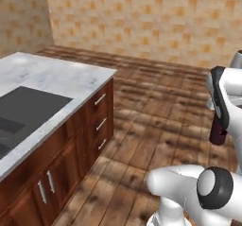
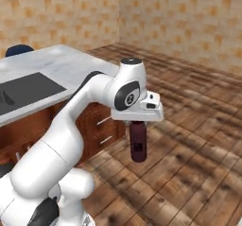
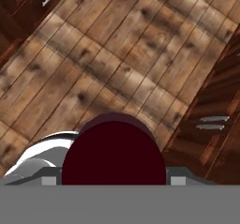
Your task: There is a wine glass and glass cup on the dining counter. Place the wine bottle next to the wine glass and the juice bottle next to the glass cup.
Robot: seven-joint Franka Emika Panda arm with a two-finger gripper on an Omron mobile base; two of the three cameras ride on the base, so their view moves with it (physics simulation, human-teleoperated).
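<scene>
One wide plank floor [image 1: 156, 121] of brown wood runs under the whole scene, meeting tan mottled walls [image 1: 142, 17] at the back; on the left stands the dining counter [image 1: 52, 76], its white-grey veined marble tabletop carrying a dark built-in sink [image 1: 28, 111], its brown wood base fitted with drawers and doors that bear small steel handles [image 1: 100, 99]; in the right base view the same tabletop [image 2: 61, 64] runs off toward the left edge, with a dark blue rounded object [image 2: 19, 49] just behind its far side, too little of it visible to name; the white arm [image 2: 90, 107] bends over from the lower left of that view and stops above the floor, well clear of the counter's corner; the hand [image 2: 137, 122] points straight down and pinches the wine bottle [image 2: 138, 142] by its top, so the bottle hangs upright in the air, above the floor; the left base view shows the same bottle [image 1: 219, 131] at the right edge, dark red-black, partly hidden by the arm; seen from the hand camera, the bottle [image 3: 114, 150] appears as a dark maroon round shape, floor planks beyond it.
</scene>
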